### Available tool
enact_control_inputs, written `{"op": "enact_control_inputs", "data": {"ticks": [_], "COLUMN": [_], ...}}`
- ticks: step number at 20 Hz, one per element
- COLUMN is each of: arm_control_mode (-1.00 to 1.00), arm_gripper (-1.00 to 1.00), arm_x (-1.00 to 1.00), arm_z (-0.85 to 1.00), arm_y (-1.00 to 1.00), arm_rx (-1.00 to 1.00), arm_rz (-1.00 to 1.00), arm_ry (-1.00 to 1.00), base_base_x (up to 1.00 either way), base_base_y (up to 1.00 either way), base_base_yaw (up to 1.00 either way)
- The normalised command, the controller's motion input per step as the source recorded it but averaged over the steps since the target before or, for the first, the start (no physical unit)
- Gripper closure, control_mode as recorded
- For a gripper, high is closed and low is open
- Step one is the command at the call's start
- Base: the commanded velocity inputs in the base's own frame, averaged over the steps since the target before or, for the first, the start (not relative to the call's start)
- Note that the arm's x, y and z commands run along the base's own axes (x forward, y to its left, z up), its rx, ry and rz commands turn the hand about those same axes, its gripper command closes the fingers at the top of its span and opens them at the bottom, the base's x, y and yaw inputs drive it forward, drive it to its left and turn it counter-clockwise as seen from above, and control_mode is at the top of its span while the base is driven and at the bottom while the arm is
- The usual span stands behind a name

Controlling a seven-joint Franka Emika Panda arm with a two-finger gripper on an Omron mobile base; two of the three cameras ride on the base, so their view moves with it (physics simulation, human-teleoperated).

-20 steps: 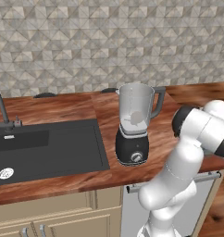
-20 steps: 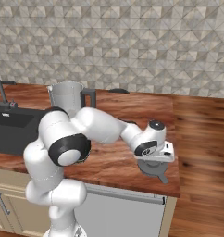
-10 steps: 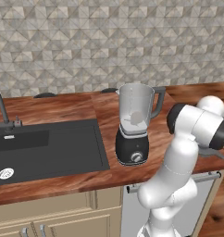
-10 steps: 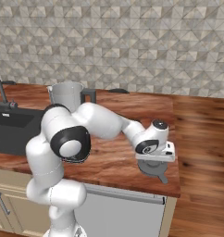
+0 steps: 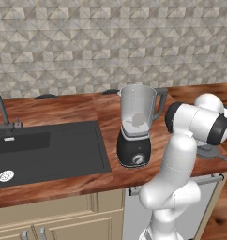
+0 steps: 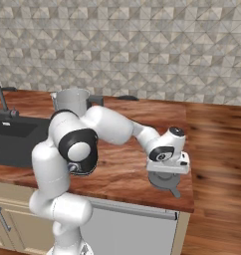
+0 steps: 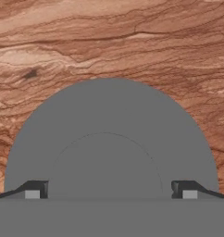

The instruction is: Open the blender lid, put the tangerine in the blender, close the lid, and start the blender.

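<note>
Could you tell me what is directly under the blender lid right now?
The blender lid lies on the bare wooden counter, beneath the gripper. The wood right below it is otherwise bare.

No legible text, label, brand, number or sign appears on any surface in these views, including the tall clear-jar blender with the rounded black base (image 5: 135,133).

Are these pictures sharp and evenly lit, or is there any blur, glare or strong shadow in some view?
Left base view: even flat light, the blender shows soft pale patches on its clear jar, no hard shadows. Right base view: slightly soft, the blender lid darkens the counter faintly beneath. Hand view: the lid is flat grey, wood grain slightly blurred, no glare.
</note>
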Motion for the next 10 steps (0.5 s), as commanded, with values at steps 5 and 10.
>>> {"op": "enact_control_inputs", "data": {"ticks": [5, 10], "arm_control_mode": [-1.00, -1.00], "arm_gripper": [1.00, 1.00], "arm_x": [0.00, -0.06], "arm_z": [-0.64, -0.69], "arm_y": [0.44, 0.39], "arm_rx": [-0.01, -0.01], "arm_rz": [0.01, 0.00], "arm_ry": [0.05, 0.02], "base_base_x": [0.00, 0.00], "base_base_y": [0.00, 0.00], "base_base_yaw": [0.00, 0.00]}}
